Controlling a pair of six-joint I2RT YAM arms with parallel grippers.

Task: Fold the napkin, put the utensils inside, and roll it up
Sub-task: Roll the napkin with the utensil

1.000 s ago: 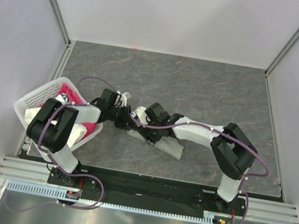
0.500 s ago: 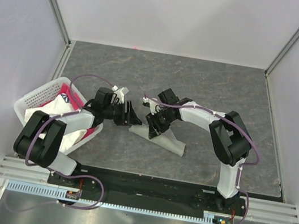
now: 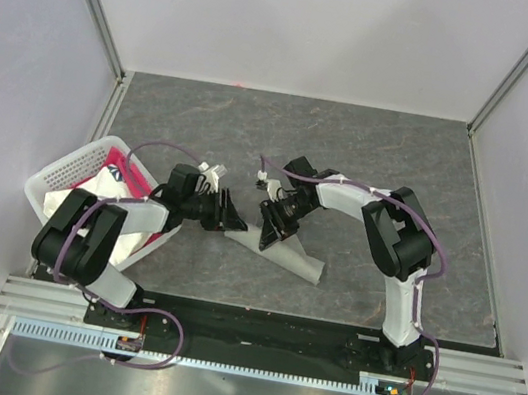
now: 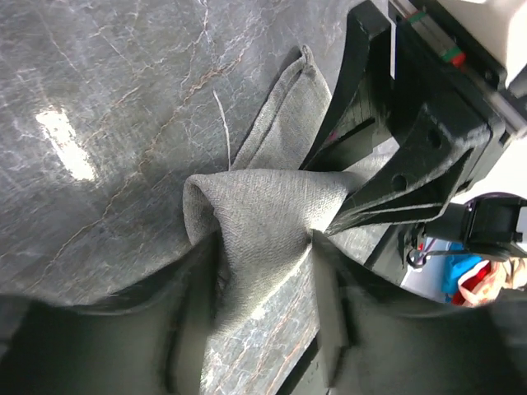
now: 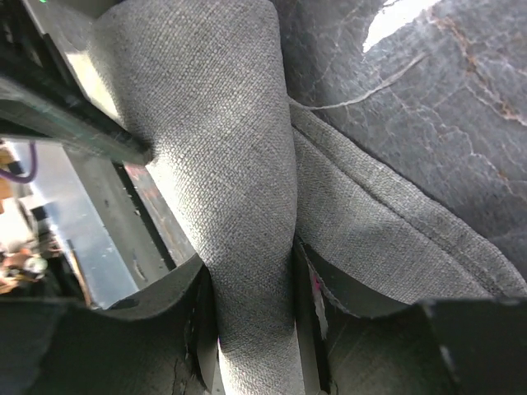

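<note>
1. The table [image 3: 371, 165] is a dark grey slab with pale marble-like veins, enclosed by plain light walls on three sides.
2. The napkin [image 3: 297, 257] lies on it near the middle as a long, narrow grey bundle, running aslant from the centre toward the near right.
3. A white lattice basket [image 3: 61, 169] sits at the table's left edge, well apart from the napkin.
4. A thin pale thread [image 4: 222, 123] lies on the surface just beside the napkin.

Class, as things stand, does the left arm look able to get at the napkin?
Very likely yes: a raised fold of the napkin already sits between the left gripper's jaws. The right gripper crowds in close on the same fold.
</note>
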